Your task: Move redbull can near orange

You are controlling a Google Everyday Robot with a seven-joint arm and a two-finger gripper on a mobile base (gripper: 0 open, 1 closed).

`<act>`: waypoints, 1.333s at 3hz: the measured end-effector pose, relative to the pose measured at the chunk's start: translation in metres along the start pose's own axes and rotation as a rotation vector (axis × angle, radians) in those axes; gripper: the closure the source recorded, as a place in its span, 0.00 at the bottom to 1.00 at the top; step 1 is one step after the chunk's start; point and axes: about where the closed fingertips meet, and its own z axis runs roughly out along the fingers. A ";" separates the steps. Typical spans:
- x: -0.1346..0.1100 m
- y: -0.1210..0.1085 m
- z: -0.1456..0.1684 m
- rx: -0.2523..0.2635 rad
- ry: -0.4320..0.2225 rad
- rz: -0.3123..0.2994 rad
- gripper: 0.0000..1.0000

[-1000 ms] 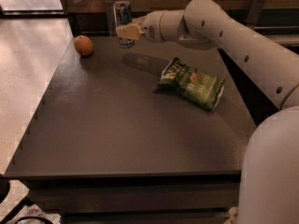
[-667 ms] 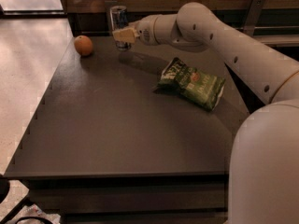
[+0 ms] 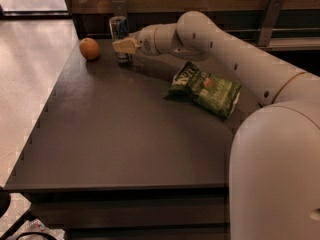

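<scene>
The redbull can stands upright at the far left of the dark table, its base on or just above the surface. My gripper is shut on the can, gripping it from the right at mid height. The orange sits on the table just left of the can, a small gap between them. My arm reaches in from the right across the back of the table.
A green chip bag lies on the table right of centre, under my arm. A wooden wall with a metal bracket runs behind the table. The table's left edge borders a light floor.
My gripper has carried the redbull can leftward along the back of the table, closer to the orange. The orange and chip bag have not moved.
</scene>
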 end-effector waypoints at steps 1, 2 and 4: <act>0.005 0.004 0.014 -0.014 -0.013 0.007 1.00; 0.009 0.005 0.021 -0.008 -0.042 0.015 1.00; 0.008 0.010 0.026 -0.017 -0.041 0.015 0.59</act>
